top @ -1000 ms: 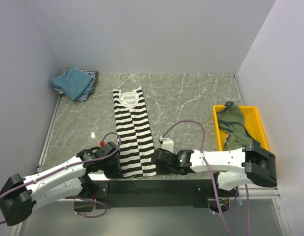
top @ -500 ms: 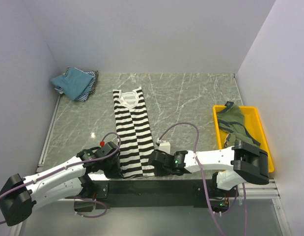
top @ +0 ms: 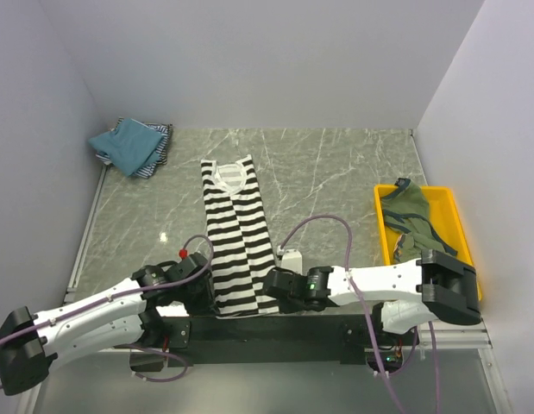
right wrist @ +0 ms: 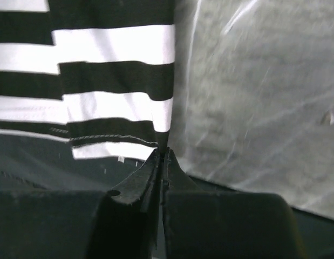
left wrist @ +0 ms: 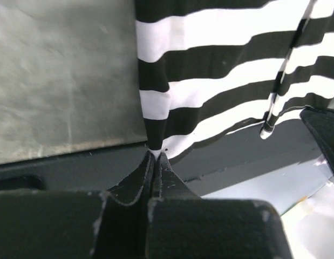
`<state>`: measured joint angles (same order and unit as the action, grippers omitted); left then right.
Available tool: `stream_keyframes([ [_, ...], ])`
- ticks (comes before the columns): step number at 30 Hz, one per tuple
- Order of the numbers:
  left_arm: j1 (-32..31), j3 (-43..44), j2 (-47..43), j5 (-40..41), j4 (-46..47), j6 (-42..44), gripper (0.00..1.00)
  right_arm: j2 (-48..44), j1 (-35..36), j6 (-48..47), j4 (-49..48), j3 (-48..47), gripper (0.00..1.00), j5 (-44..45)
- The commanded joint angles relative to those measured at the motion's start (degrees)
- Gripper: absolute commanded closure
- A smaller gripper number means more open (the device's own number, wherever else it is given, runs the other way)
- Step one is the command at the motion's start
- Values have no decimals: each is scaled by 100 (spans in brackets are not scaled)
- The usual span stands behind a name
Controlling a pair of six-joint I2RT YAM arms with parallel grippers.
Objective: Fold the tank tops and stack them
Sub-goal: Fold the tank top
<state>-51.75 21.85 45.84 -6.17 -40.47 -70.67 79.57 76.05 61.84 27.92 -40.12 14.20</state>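
Note:
A black-and-white striped tank top point(top: 235, 231) lies lengthwise down the middle of the table, folded narrow, neckline at the far end. My left gripper point(top: 206, 297) is shut on its near left hem corner point(left wrist: 155, 141). My right gripper point(top: 272, 293) is shut on the near right hem corner point(right wrist: 162, 141). The hem hangs over the table's near edge. A teal-blue tank top point(top: 126, 144) lies on a fine blue-and-white striped one point(top: 159, 148) at the far left corner. An olive-green tank top point(top: 411, 216) is bunched in the yellow tray point(top: 449, 207).
The yellow tray sits at the right edge of the marble table point(top: 327, 181). Grey walls close in the left, back and right. The black mounting bar point(top: 275, 329) runs along the near edge under both arms.
My right gripper has closed on the striped top's near right hem corner. The top has slid slightly toward the near edge. The left gripper stays shut on its corner.

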Motion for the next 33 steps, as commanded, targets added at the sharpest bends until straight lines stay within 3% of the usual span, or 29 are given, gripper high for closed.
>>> stream_keyframes([
  [1,-457,188,-67,98,-49,-341,99,-275,278,3,661,-321,100,189],
  [4,-888,355,186,248,4,-570,99,-293,507,56,829,-549,100,171],
  [9,-925,1021,443,600,-294,-387,100,-346,394,-224,1083,-857,100,451],
  [12,-479,1444,574,881,-330,156,99,-293,-115,-741,1075,-1182,100,531],
  [16,1056,1682,925,635,-41,1115,99,-91,-949,-1420,838,-1752,100,567],
  [19,1735,2033,1302,556,241,1661,99,242,-1346,-1912,601,-2182,100,541],
  [28,3046,2772,2691,600,1392,2286,99,1832,-2550,-2888,-32,-3658,100,488],
  [33,3434,3220,3316,591,1867,2418,100,2632,-2999,-3169,-217,-4301,100,374],
])
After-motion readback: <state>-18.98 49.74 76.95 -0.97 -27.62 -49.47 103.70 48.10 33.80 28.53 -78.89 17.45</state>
